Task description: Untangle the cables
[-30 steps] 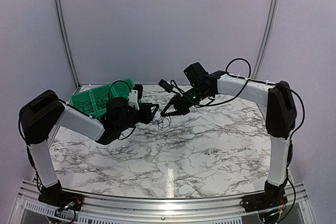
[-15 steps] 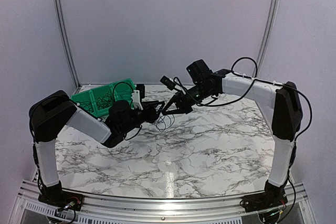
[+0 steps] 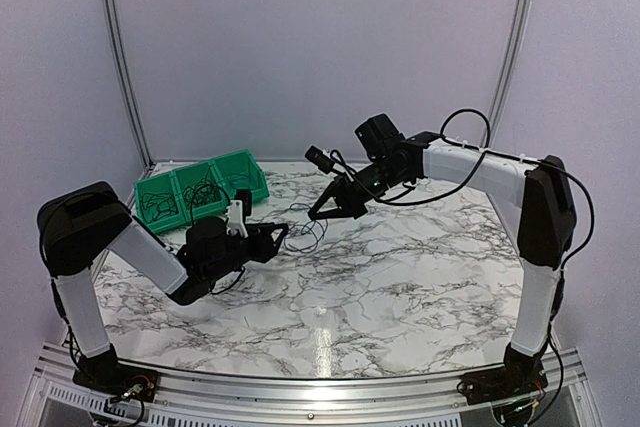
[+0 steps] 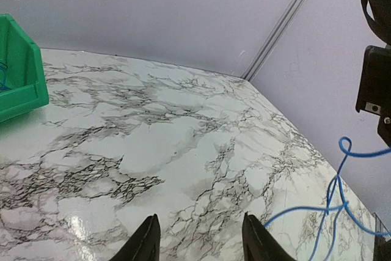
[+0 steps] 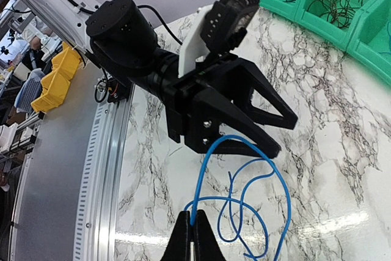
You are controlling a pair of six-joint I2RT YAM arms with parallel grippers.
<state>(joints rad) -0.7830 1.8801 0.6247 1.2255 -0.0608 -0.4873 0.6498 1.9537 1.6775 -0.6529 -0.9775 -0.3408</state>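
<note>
A thin blue cable (image 5: 244,200) hangs in loose loops from my right gripper (image 5: 192,231), which is shut on one strand of it. In the top view the right gripper (image 3: 318,215) is held above the table's middle, and the cable (image 3: 305,232) dangles in the air just below it. My left gripper (image 3: 282,237) sits low, just left of the cable, pointing at it. From the right wrist, the left gripper (image 5: 284,134) stands open, with the cable's top loop by its lower finger. The left gripper (image 4: 201,227) holds nothing, and the blue cable (image 4: 333,203) lies to its right.
A green bin (image 3: 200,187) with three compartments stands at the back left, with thin dark wires (image 5: 330,4) coiled inside. Its corner (image 4: 18,84) shows in the left wrist view. The marble table (image 3: 400,277) ends at a metal rail (image 3: 300,387) in front.
My left arm has pulled back and down to the left, away from the right gripper, uncovering the green bin. Its jaws have widened slightly. The right gripper has stayed put, shut on the cable.
</note>
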